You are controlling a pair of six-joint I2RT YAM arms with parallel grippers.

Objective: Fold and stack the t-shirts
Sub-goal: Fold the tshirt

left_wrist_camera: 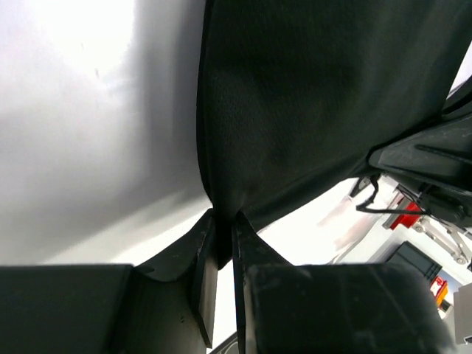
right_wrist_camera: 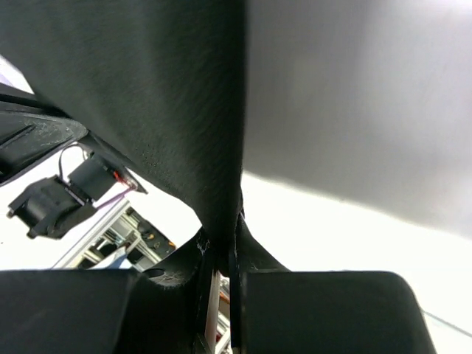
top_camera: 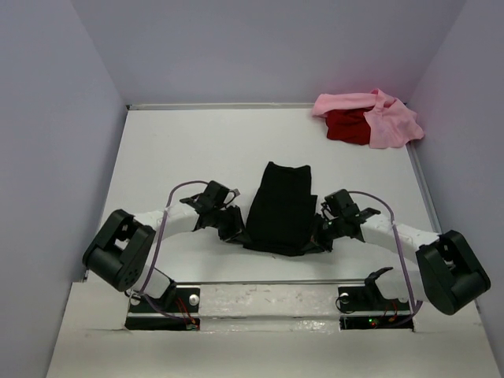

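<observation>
Closest to me, the two arms curl inward from their bases at the near edge of the table (top_camera: 189,150). The left gripper (top_camera: 235,229) is clenched on the near left corner of the black t-shirt (top_camera: 279,206). Its wrist camera shows the two fingers (left_wrist_camera: 203,258) nearly together, with a pinch of dark cloth caught between them. The right gripper (top_camera: 322,234) matches it on the near right corner, its fingers (right_wrist_camera: 247,251) squeezed tight on the fabric where it narrows to a fold. Between the two claws the black t-shirt runs away from the arms as a long, narrow panel, folded in at the sides, its far end lying flat near the middle of the table. Whether the near edge is lifted off the surface I cannot tell. Well apart from all this, in the far right corner, the pink t-shirt (top_camera: 387,120) lies crumpled, draped partly over the red t-shirt (top_camera: 345,126), which peeks out beneath it.
</observation>
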